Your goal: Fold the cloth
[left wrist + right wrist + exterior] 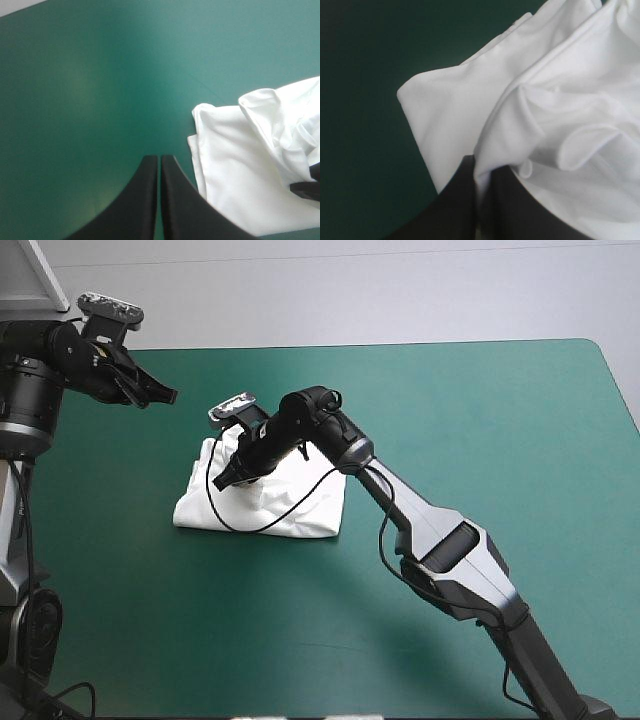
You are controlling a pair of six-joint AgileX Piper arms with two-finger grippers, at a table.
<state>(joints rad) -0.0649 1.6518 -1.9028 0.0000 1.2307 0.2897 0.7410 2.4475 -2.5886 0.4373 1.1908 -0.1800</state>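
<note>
Teal-green table cover [470,410], and on its left half a white short-sleeved T-shirt [315,512] as a rumpled folded bundle.

The bundle is roughly rectangular, flat at its near edge and wrinkled into soft ridges on top; the right gripper [482,167], two broad black curved fingers, is raised above the bundle's left part, the fingers almost closed with a fold of white cloth pinched between them; the left gripper [159,160] hangs above bare cover toward the far left corner, well apart from the T-shirt, its fingers pressed together into one pointed arch; a corner of the bundle lies ahead of it, to the side.
</note>
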